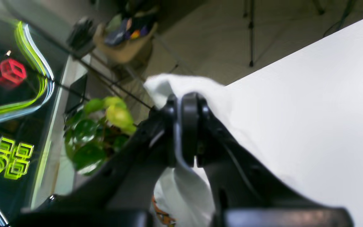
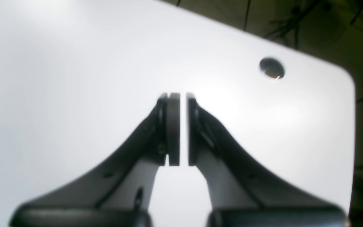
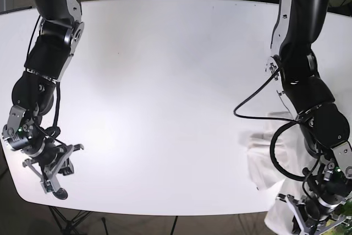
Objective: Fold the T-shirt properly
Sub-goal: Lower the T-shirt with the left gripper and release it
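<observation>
The white T-shirt hangs from my raised left gripper at the table's right front corner, partly over the edge. My left gripper is shut on a fold of the T-shirt, with cloth pinched between the jaws. It sits at the corner in the base view. An orange print shows low on the cloth. My right gripper has its jaws almost together with nothing between them. It hovers over the bare white table at the left front corner in the base view, far from the shirt.
A round cable hole is in the table just ahead of my right gripper, near the rounded corner. Beyond the table edge by my left gripper are a green plant, a lit screen and tripod legs on the floor.
</observation>
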### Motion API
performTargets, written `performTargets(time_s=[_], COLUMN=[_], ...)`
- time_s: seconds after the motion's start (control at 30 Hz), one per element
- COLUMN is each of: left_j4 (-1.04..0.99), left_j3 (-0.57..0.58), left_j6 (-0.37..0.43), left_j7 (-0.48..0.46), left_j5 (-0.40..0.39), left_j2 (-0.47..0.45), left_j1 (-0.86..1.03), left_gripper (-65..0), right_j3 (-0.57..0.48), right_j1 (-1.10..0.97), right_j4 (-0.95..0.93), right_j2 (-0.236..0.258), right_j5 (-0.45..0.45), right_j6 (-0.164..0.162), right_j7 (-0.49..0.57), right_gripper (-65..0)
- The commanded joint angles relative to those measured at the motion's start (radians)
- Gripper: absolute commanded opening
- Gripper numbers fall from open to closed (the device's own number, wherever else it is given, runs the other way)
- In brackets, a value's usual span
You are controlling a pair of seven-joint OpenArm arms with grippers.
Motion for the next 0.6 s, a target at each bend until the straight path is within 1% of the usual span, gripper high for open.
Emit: performTargets(time_s=[0.0, 0.13, 0.17, 0.27, 0.33, 0.4, 0.5, 0.57], left_j4=[0.038, 0.102, 0.108, 0.119, 0.154, 0.211, 0.254, 0.286], left_j3=[0.029, 0.049, 0.055, 0.124, 0.155, 0.195, 0.227, 0.233], left_j6=[0.007, 0.007, 0.007, 0.007, 0.007, 0.007, 0.007, 0.007], left_j7=[-0.016, 0.041, 0.044, 0.048, 0.067, 0.105, 0.136, 0.159], left_j5=[0.001, 0.001, 0.001, 0.001, 0.001, 0.001, 0.001, 0.001], left_j2=[0.025, 0.064, 0.089, 0.149, 0.164, 0.193, 0.239, 0.252], left_j1=[-0.034, -0.025, -0.027, -0.034, -0.037, -0.04, -0.042, -0.04], left_gripper=[-65.0, -65.0, -65.0, -65.0, -65.0, -65.0, -65.0, -65.0], right_j3=[0.0, 0.003, 0.003, 0.003, 0.02, 0.061, 0.088, 0.089], right_j1=[0.008, -0.071, -0.085, -0.119, -0.136, -0.147, -0.148, -0.153], right_j4=[0.039, 0.103, 0.11, 0.122, 0.125, 0.125, 0.116, 0.122], right_j2=[-0.016, -0.033, -0.038, -0.042, -0.061, -0.082, -0.09, -0.092], right_j5=[0.01, 0.01, 0.01, 0.01, 0.01, 0.01, 0.008, 0.01], right_j6=[-0.003, -0.004, -0.004, -0.004, -0.006, -0.004, -0.003, -0.001], right_j7=[0.027, 0.029, 0.029, 0.029, 0.029, 0.029, 0.029, 0.029], right_gripper=[-62.6, -62.6, -62.6, -62.6, -62.6, -62.6, -62.6, -62.6])
